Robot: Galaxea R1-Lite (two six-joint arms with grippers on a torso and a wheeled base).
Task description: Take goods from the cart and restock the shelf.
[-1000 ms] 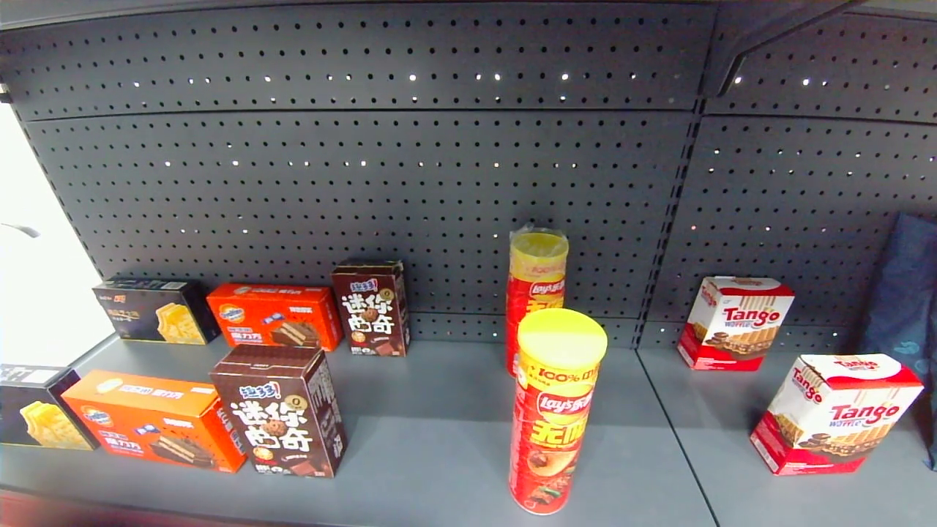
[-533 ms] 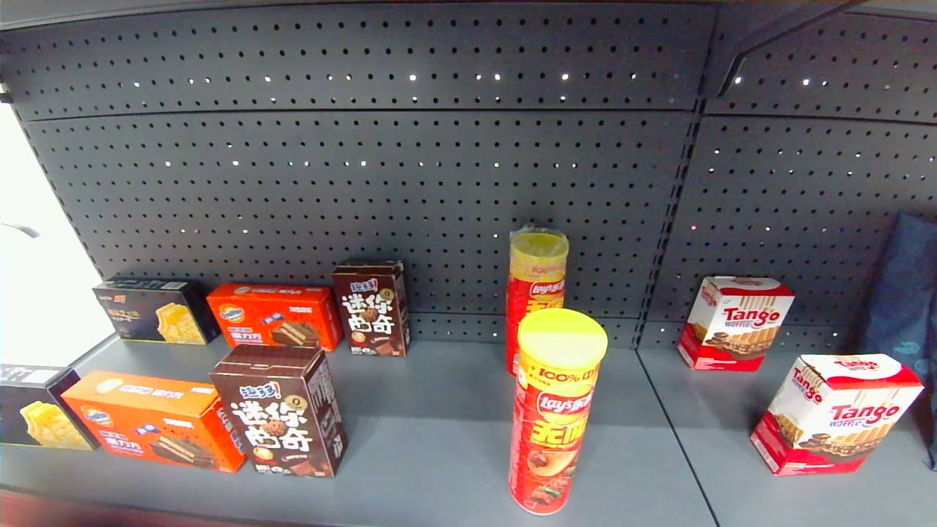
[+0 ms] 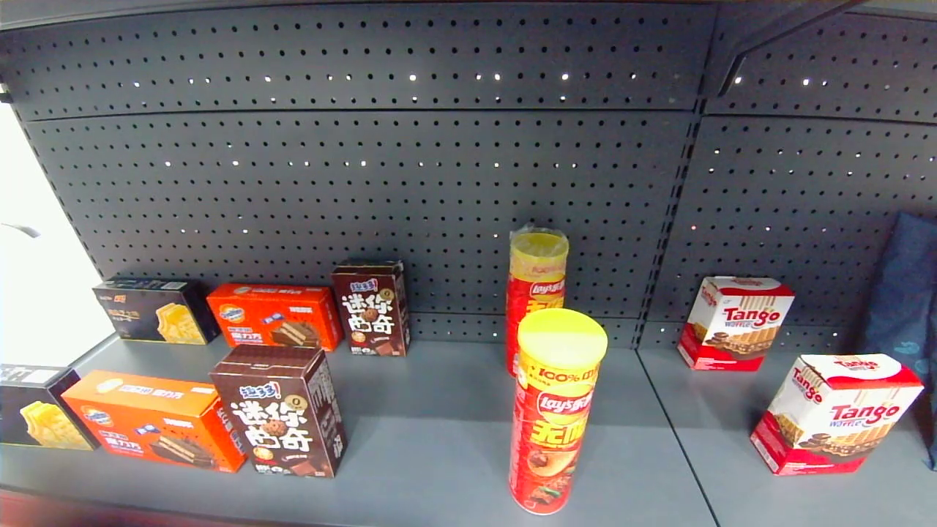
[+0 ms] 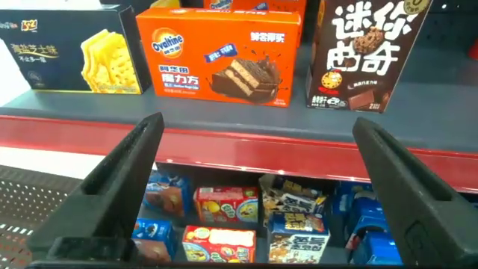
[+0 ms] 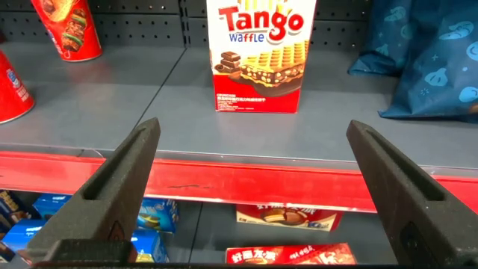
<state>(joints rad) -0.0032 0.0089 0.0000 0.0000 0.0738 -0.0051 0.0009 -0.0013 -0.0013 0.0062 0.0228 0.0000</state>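
The grey shelf (image 3: pixel 439 410) holds goods in front-and-back pairs. From the left stand black biscuit boxes (image 3: pixel 154 311), orange boxes (image 3: pixel 150 424), brown cookie boxes (image 3: pixel 282 410), red chip cans (image 3: pixel 558 410) and Tango wafer boxes (image 3: pixel 834 413). My left gripper (image 4: pixel 258 125) is open with nothing in it, level with the shelf's red front edge (image 4: pixel 246 146), facing the orange box (image 4: pixel 220 52) and a brown cookie box (image 4: pixel 366 52). My right gripper (image 5: pixel 254 128) is open and holds nothing, in front of the near Tango box (image 5: pixel 261 56).
A perforated dark back panel (image 3: pixel 366 183) rises behind the shelf. Blue bags (image 5: pixel 426 60) lie at the shelf's right end. Below the red edge, a lower shelf is packed with boxes (image 4: pixel 224 224). Bare shelf surface lies between the cookie boxes and the chip cans.
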